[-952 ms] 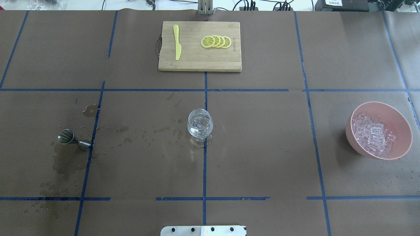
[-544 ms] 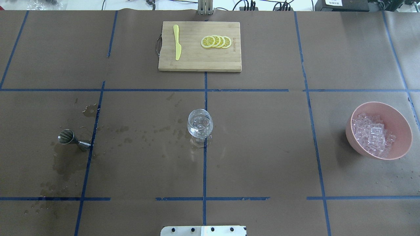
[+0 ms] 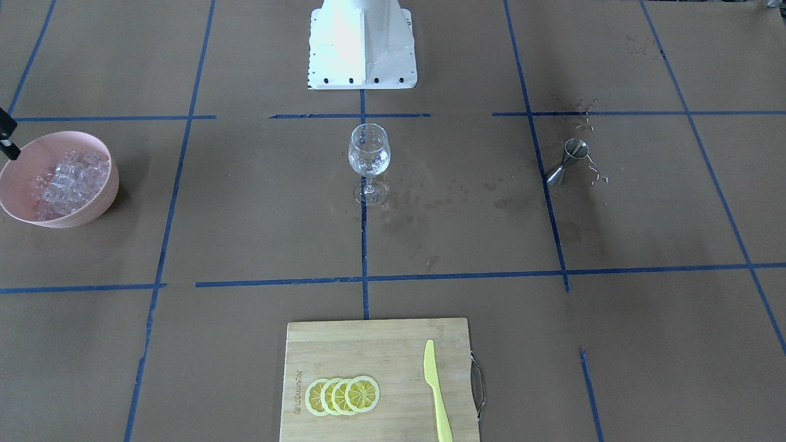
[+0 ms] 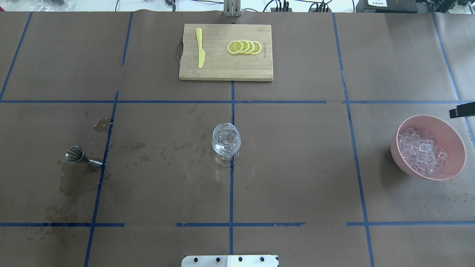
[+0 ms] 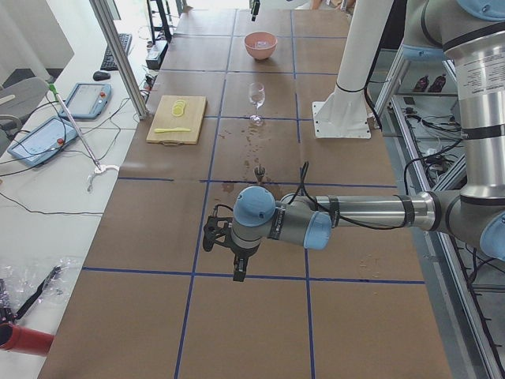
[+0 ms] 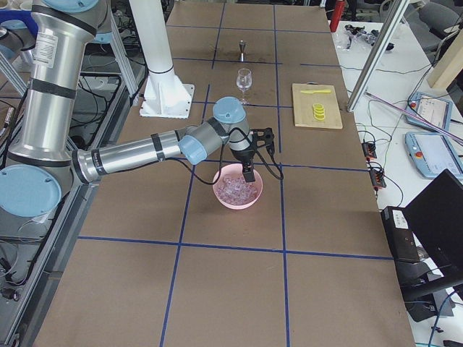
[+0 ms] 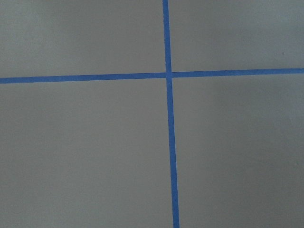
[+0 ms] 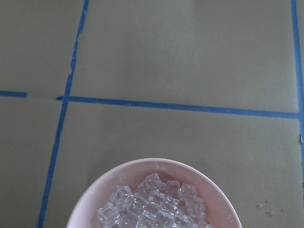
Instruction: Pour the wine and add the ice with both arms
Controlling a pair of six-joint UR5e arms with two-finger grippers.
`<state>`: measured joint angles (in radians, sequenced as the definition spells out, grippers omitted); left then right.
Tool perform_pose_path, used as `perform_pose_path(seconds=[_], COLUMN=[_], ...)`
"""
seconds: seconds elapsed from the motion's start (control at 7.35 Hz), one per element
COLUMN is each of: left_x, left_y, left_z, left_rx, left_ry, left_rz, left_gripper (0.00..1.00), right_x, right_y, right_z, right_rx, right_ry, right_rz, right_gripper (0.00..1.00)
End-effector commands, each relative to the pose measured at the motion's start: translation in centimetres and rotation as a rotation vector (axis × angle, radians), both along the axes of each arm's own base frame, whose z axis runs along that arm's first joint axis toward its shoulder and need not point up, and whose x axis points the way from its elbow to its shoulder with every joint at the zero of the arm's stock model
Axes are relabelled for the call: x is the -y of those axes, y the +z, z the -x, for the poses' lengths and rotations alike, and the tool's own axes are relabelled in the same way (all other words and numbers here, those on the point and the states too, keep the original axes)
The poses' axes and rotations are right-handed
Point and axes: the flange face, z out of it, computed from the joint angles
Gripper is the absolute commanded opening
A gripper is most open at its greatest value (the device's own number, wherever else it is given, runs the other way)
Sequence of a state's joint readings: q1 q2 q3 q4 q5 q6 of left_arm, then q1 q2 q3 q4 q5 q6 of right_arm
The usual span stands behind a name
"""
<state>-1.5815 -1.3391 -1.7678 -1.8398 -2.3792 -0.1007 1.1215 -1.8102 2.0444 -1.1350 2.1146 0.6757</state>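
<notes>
A clear stemmed glass [image 4: 226, 140] stands at the table's middle; it also shows in the front view [image 3: 369, 153]. I cannot make out the wine in it. The ice [image 4: 421, 152] is heaped in a pink bowl [image 4: 457, 139] at the right, and shows in the right wrist view [image 8: 152, 209]. A steel jigger [image 4: 76, 154] stands at the left among wet spots. Only a black tip of my right gripper [image 4: 462, 111] shows, just beyond the bowl; in the right side view it [image 6: 248, 176] hangs over the bowl's rim. My left gripper [image 5: 239, 272] hangs over bare paper, far from the jigger. Both are open.
A wooden cutting board [image 4: 222, 70] at the far middle holds a yellow knife [image 4: 200, 48] and lemon slices [image 4: 245, 47]. The white pedestal [image 3: 362, 43] stands at the robot's side. Wet stains [image 4: 163, 152] spread between the jigger and the glass.
The black tip of my right gripper has come into the overhead view at the right edge, above the bowl. The glass, jigger and bowl have not moved.
</notes>
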Motion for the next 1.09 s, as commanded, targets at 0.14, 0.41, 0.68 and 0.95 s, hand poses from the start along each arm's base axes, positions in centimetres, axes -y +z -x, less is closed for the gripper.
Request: perform_pose_path(seconds=[0.14,0.41,0.68,0.95], left_x=[0.1,0.2,0.4,0.4], left_y=[-0.3,-0.6,-0.7,-0.7], left_z=[0.0,0.0,0.0,-0.1], left_rx=[-0.001,-0.001,-0.001,-0.001], left_ry=[0.000,0.000,0.000,0.001], left_rz=[-0.014,-0.020,-0.023,-0.023], left_gripper=[1.00,1.00,1.00,1.00], right_x=[-1.9,-2.1,-2.5,-3.1], right_y=[4.6,4.1,4.0,4.4], right_z=[2.2,5.6,7.5,8.9], right_rx=[-0.010,-0.023,-0.047,-0.071], right_ry=[-0.007,0.015,0.012,-0.007], right_rz=[0.016,0.034,0.025,0.015], right_gripper=[0.77,0.75,0.70,0.66])
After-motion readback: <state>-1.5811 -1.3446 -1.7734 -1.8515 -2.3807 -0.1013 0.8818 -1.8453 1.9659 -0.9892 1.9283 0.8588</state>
